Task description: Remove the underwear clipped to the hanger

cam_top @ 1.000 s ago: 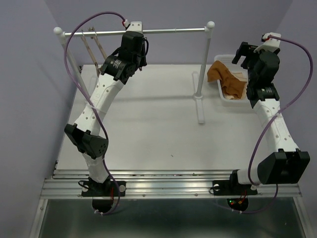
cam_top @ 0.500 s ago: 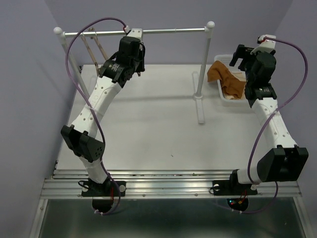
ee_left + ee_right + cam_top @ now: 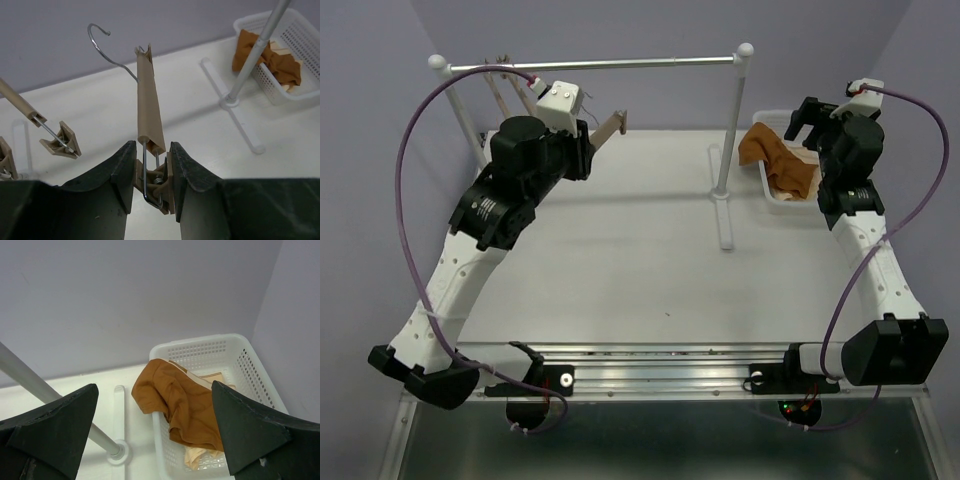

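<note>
The rust-orange underwear lies draped over the near-left rim of a white basket, clear of any hanger; it also shows in the right wrist view and the left wrist view. My left gripper is shut on the end clip of the bare wooden hanger and holds it off the rail, above the table. Its wire hook hangs free. My right gripper is open and empty above the basket.
The metal rail spans the back on two posts; its right post and foot stand left of the basket. Other clothless hangers hang at the rail's left end. A peach-beige cloth lies under the underwear.
My left arm has swung to the front and to the left, carrying the bare hanger away from the rail. The right gripper has stayed over the basket.
</note>
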`<act>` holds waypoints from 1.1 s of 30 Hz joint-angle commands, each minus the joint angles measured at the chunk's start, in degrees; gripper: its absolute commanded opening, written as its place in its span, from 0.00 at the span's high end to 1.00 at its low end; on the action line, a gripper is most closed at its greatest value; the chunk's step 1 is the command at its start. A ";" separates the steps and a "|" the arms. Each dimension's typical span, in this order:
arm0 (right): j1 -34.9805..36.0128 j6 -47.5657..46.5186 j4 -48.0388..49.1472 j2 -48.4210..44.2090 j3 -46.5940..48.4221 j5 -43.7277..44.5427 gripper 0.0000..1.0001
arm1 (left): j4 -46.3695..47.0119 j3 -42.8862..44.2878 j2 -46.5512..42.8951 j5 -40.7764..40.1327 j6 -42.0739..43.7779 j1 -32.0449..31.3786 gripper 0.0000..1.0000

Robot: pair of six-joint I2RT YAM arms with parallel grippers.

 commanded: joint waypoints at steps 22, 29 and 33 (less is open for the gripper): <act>-0.14 1.07 1.92 -2.43 0.53 -2.30 0.00 | 9.10 12.18 4.71 -8.76 12.68 -1.27 1.00; -0.14 0.46 1.48 -2.60 0.53 -1.42 0.00 | 11.02 7.02 7.71 -8.85 13.47 -1.10 1.00; -0.14 0.01 0.78 -2.96 0.44 -0.89 0.00 | 11.21 4.54 8.06 -9.12 12.25 -0.66 1.00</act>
